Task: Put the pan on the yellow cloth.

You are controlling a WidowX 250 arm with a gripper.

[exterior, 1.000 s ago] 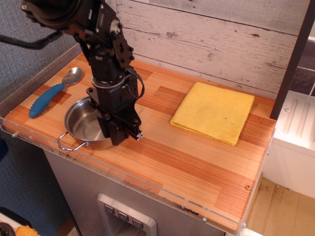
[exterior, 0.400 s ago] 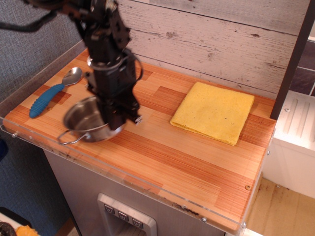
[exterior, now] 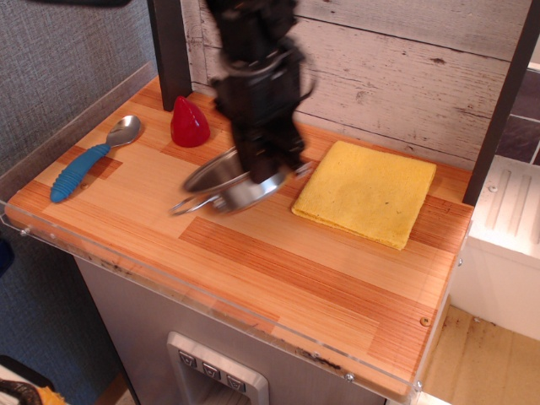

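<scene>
The gripper (exterior: pixel 272 160) reaches down from the top of the view over the middle of the wooden counter (exterior: pixel 278 270). Its dark fingers are pinched on the rim of the pan (exterior: pixel 226 184), at the pan's right side. The image is motion-blurred around the arm, so the exact finger contact is hard to read.

The pan is tilted, its right edge raised at the gripper and its left edge lower. One wire loop handle (exterior: pixel 192 205) sticks out at its lower left. Whether that low edge touches the counter cannot be told. The pan is just left of the yellow cloth (exterior: pixel 367 192), close to the cloth's near-left corner and not over it.

The yellow cloth lies flat on the right part of the counter, near the plank wall (exterior: pixel 405 76).

A red cone-shaped object (exterior: pixel 189 122) stands at the back left. A blue-handled spoon (exterior: pixel 91 158) lies near the left edge, well apart from the pan.
</scene>
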